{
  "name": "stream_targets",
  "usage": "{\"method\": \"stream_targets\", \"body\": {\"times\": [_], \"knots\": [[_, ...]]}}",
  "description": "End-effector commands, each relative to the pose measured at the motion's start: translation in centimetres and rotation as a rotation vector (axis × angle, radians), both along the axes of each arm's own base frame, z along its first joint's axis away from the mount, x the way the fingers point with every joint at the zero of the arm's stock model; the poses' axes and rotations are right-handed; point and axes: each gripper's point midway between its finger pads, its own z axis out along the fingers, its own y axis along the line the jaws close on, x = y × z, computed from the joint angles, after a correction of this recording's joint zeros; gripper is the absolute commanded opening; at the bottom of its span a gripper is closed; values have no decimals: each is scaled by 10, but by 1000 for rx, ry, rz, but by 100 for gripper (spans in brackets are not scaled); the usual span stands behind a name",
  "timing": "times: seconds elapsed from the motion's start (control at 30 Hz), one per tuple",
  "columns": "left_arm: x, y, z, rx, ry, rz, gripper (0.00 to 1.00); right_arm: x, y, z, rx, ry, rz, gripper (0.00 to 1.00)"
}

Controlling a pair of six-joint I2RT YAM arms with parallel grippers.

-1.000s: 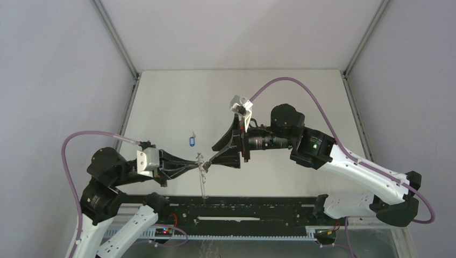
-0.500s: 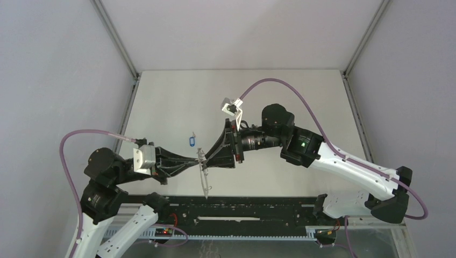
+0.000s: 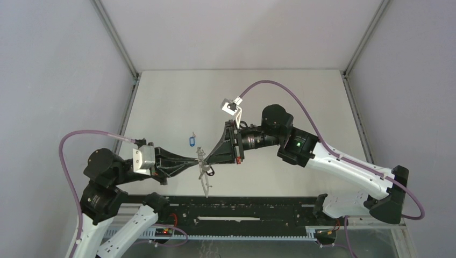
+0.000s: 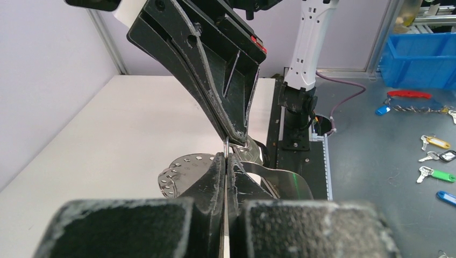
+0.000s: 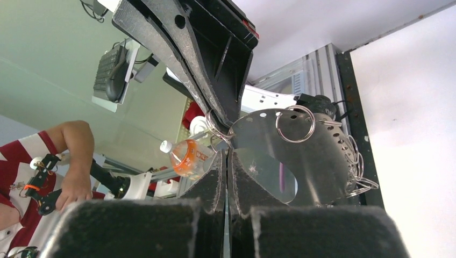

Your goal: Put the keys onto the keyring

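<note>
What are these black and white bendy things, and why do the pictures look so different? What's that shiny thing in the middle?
They are a robot's left arm and right arm, bolted to a white table. One picture looks down from above; the other two come from small cameras on the wrists, so each pincer looks huge. The left pincer and the right pincer are both pinched shut on the keyring, a shiny metal piece with small rings. A blue key lies on the table.

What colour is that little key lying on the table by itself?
The key has a blue head; the overhead view shows it best.
</note>
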Motion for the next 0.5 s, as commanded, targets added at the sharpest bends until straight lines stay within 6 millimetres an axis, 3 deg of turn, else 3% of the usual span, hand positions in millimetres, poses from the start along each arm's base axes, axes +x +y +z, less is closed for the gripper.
{"method": "stream_targets", "body": {"times": [0.0, 0.23, 0.33, 0.47], "knots": [[1, 0, 5, -27, -21, 9, 0, -5, -8, 8, 23, -1, 14, 0], [-2, -1, 8, -40, -7, -5, 0, -1, -6, 1, 0, 12, 21, 0], [-3, 0, 9, -44, -8, -4, 0, 3, -11, -8, -49, 20, 6, 13], [-3, -1, 8, -47, 4, -9, 0, 9, -20, 15, -43, -100, -33, 40]]}}
